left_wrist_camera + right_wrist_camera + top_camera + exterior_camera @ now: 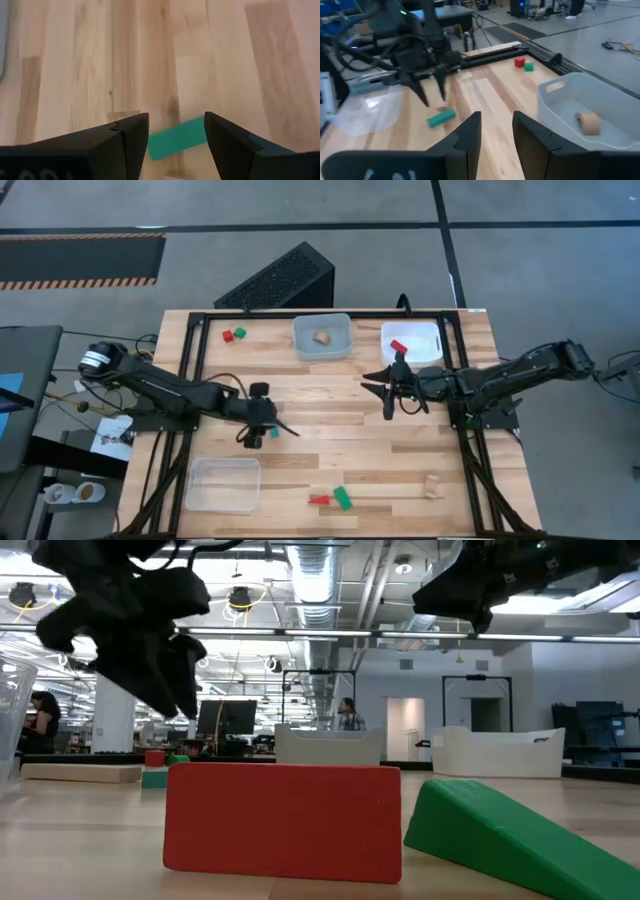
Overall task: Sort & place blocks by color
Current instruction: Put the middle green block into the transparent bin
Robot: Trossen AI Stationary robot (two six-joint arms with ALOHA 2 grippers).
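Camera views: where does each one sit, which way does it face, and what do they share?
High: overhead, looking straight down; both arms, left tool, right tool.
Low: table height, looking level past a red block and green wedge; arms hang from above.
Left wrist: faces down at a green bar between its open fingers.
Right wrist: faces across the table at the left tool.
Shared: both wrist views show that green bar.

In the left wrist view the green bar [177, 138] lay partly hidden behind the left tool's fingers [131, 137], its right end out of sight. In the low view the green wedge [520, 835] was cut off by the picture's edge, and the person [349, 715] far behind was too small to make out.
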